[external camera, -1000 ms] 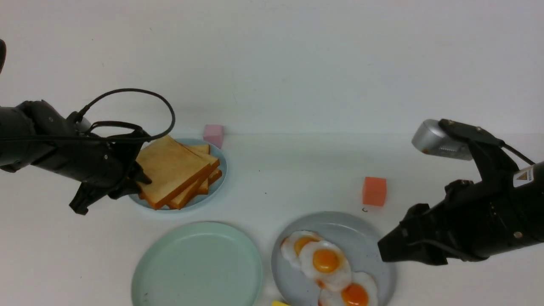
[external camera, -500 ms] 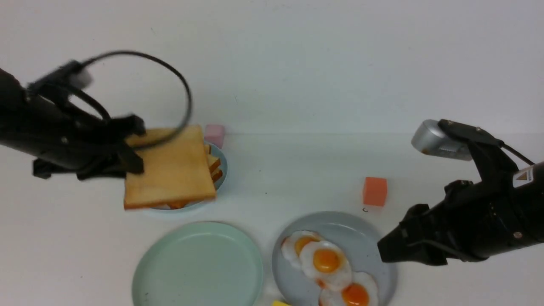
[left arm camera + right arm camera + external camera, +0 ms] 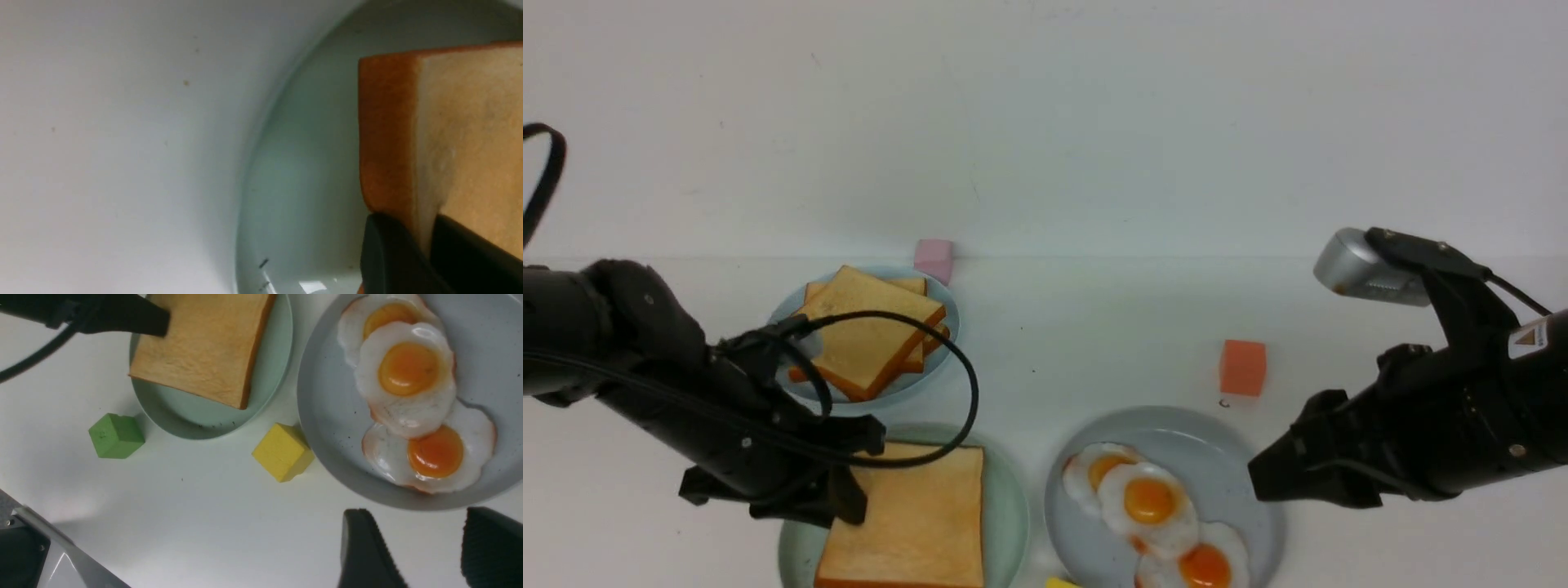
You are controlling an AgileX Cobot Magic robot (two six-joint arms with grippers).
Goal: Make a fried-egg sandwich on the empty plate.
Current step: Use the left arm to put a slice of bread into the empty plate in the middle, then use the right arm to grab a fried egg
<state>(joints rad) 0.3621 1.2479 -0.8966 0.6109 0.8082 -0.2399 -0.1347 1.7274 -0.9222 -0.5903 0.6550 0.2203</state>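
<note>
One label (image 3: pixel 1529 337) shows on your right arm, a warning triangle, its writing too small to read; that arm angles inward, its hand (image 3: pixel 423 539) wide. Your left hand (image 3: pixel 425 241) slants down, gripping toast (image 3: pixel 911 514) over the green plate (image 3: pixel 1006 506).

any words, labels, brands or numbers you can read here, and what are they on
No word, brand or number can be read.
Warning sign, a dark mark in a triangle: on a white label on the right arm; the mark and any print by it are too small to read.
Fine marks on the silver camera housing: too small to read.
</note>
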